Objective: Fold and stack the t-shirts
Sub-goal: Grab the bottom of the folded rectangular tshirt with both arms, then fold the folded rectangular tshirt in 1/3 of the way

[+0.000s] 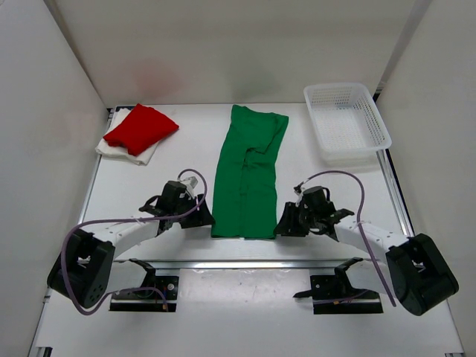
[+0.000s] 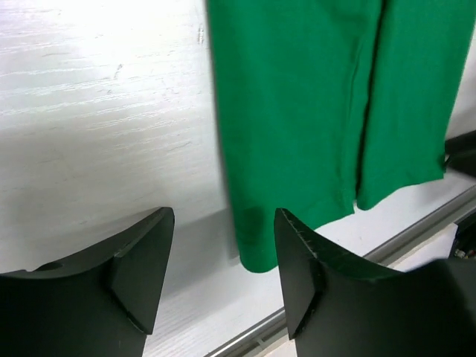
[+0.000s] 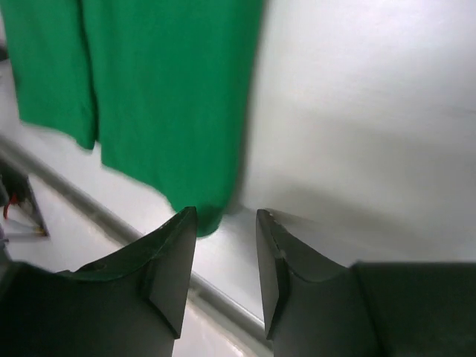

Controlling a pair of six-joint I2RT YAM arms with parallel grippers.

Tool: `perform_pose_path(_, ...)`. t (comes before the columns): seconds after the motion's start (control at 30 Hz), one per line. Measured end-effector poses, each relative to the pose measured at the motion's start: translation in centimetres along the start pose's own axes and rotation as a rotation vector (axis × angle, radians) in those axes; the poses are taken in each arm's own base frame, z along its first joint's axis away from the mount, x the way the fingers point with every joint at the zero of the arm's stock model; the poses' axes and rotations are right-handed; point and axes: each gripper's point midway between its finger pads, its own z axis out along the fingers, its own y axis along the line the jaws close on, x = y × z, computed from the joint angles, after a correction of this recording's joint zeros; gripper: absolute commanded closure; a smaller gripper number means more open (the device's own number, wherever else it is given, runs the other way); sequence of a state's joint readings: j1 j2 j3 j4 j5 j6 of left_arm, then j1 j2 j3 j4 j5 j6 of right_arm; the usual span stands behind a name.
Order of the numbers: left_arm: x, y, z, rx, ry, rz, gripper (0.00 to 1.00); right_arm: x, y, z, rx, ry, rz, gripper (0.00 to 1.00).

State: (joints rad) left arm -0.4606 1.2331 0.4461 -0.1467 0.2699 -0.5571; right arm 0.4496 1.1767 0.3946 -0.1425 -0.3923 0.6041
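Black and blunt, the left arm's two-finger gripper (image 2: 223,216) fills the bottom of its wrist view with jaws spread wide and nothing between them. A bottom corner of the green cloth short-sleeved t-shirt (image 2: 297,111) lies flat on the white desk (image 2: 97,111) just beyond the gap. The right arm's black gripper (image 3: 225,216) also stands parted, by a narrower gap and holding nothing, with the shirt's other bottom corner just past its fingertips. From overhead, this green shirt (image 1: 245,178) lies at the centre of the frame as a long strip, its sides folded inward, and the two grippers flank its lower edge. At the upper left, a folded bright red cloth t-shirt (image 1: 141,126) rests on a folded white cloth t-shirt (image 1: 146,156). A white plastic mesh basket (image 1: 336,87) sits at the upper right.
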Motion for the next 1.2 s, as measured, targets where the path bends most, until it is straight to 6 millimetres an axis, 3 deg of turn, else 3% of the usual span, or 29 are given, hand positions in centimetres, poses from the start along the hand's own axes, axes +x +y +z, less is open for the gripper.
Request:
perform_pose_path(0.07, 0.0, -0.4, 0.1, 0.027, -0.002, -0.003, 0.32, 1.0, 0.8, 0.1, -0.031, 0.024, 0.001, 0.64)
perform_pose_path(0.13, 0.2, -1.0, 0.4, 0.049, 0.007, 0.007, 0.40, 1.4, 1.4, 0.3, -0.060, 0.029, 0.010, 0.69)
perform_pose_path(0.2, 0.9, -1.6, 0.8, 0.065, 0.032, 0.023, 0.57, 1.6, 1.5, 0.4, -0.066, 0.030, 0.027, 0.81)
perform_pose_path(0.33, 2.2, -1.8, 1.1, 0.073, 0.084, 0.032, 0.77, 2.1, 2.0, 0.6, -0.074, 0.040, 0.035, 0.98)
perform_pose_path(0.5, 3.1, -1.6, 0.8, 0.078, 0.104, 0.028, 0.98, 2.9, 2.2, 0.6, -0.075, 0.045, 0.037, 1.00)
perform_pose_path(0.63, 4.3, -1.4, -0.1, 0.078, 0.136, 0.026, 1.00, 4.4, 3.0, -0.1, -0.073, 0.071, 0.012, 1.00)
perform_pose_path(0.87, 6.2, -1.9, -3.8, 0.097, 0.180, 0.016, 1.00, 7.2, 5.1, -3.0, -0.142, 0.101, 0.022, 1.00)
perform_pose_path(0.93, 6.0, -2.3, -4.4, 0.103, 0.188, 0.003, 1.00, 6.6, 5.1, -3.5, -0.149, 0.076, 0.045, 1.00)
perform_pose_path(1.03, 3.7, -3.6, -4.9, 0.121, 0.157, -0.015, 1.00, 3.8, 4.6, -4.0, -0.130, 0.010, 0.089, 1.00)
perform_pose_path(1.2, -4.1, -5.8, -4.2, 0.154, 0.015, -0.074, 1.00, -3.8, 4.3, -4.2, -0.071, -0.096, 0.084, 1.00)
